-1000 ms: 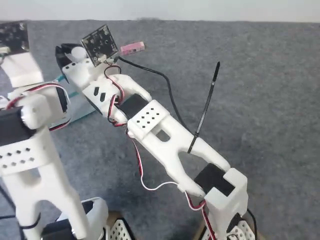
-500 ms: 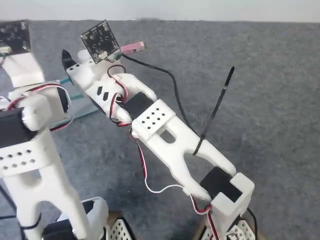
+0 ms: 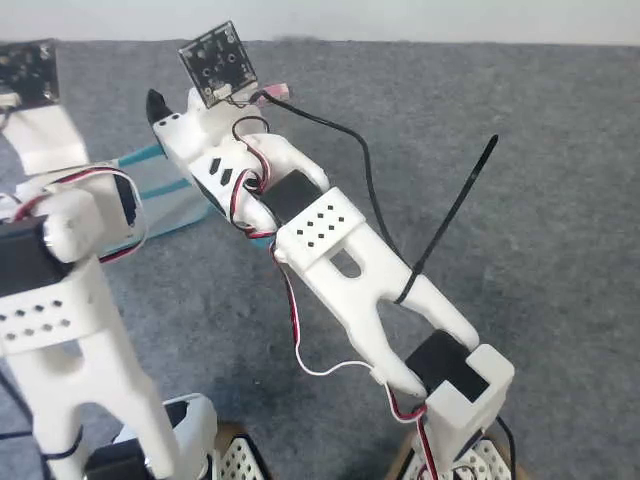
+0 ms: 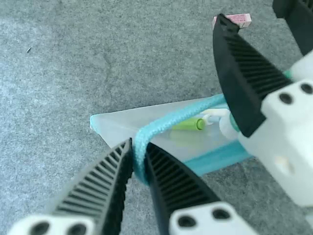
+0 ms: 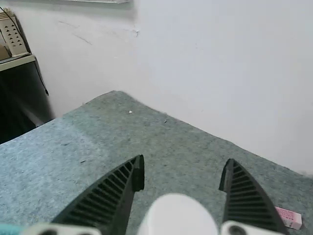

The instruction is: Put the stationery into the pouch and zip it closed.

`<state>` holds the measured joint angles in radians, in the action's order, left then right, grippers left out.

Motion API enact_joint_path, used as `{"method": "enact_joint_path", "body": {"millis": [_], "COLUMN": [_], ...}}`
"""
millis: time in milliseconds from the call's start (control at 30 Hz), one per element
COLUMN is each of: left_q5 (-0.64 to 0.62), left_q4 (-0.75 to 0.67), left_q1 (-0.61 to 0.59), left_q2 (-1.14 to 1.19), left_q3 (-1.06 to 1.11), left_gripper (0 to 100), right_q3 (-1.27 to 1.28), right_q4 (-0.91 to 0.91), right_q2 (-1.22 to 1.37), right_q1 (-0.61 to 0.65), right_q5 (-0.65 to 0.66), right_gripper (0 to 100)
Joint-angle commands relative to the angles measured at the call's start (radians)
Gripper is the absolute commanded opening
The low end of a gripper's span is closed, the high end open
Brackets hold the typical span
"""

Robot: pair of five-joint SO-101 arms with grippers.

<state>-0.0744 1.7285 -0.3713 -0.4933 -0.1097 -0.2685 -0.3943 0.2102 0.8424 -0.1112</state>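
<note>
Left gripper (image 4: 138,145): your jaws are almost closed, pinching the teal zipper edge at one corner of the pouch (image 4: 146,125).
Right gripper (image 5: 183,164): your jaws are part open with a thick white object between them, raised above the pouch's opposite end.
Pouch: it is held up off the grey mat (image 3: 500,150) by its edge in your left gripper, with a green pen (image 4: 188,124) inside it near the zipper edge.
Eraser (image 3: 272,92): the pink eraser lies on the mat well apart from the pouch, on the side away from your left arm.
Risk, skipped item: if you zip now, the eraser is likely to be left outside.
Risk, slipping hold: your left grip has only a thin strip of the zipper edge. A sideways pull from the right arm could tear it free or drag the pouch aside.
Risk, spill: lift that corner too far and the pen may slide out.
</note>
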Motion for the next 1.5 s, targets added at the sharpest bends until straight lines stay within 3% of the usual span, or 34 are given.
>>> {"method": "enact_joint_path", "body": {"millis": [0,167,333,433,833,1067,1333,1467], "left_q5": [-0.015,-0.015,-0.015,-0.015,-0.017,-0.031,-0.044,-0.038], "left_q4": [0.025,0.025,0.023,0.023,0.023,0.018,0.023,0.003], "left_q1": [0.006,0.006,0.006,0.006,0.006,0.006,0.006,0.003], "left_q2": [-0.006,-0.006,-0.008,-0.008,-0.032,-0.029,-0.025,-0.029], "left_q3": [-0.059,-0.056,-0.059,-0.059,-0.061,-0.084,-0.128,-0.059], "left_gripper": [1,1,1,1,1,1,1,1], "right_q3": [-0.075,-0.074,-0.077,-0.077,-0.186,-0.186,-0.192,-0.232], "right_q4": [-0.036,-0.173,-0.357,-0.361,-0.337,-0.174,-0.277,-0.487], "right_q2": [-0.079,-0.079,-0.079,-0.077,-0.077,-0.093,-0.102,-0.186], "right_q1": [0.044,0.042,0.047,0.048,0.015,0.041,0.005,-0.062], "right_q5": [0.080,0.107,0.192,0.241,0.190,0.150,0.170,0.190], "right_gripper": [25.9,37.0,35.6,35.8,35.5,33.7,33.3,33.3]}}
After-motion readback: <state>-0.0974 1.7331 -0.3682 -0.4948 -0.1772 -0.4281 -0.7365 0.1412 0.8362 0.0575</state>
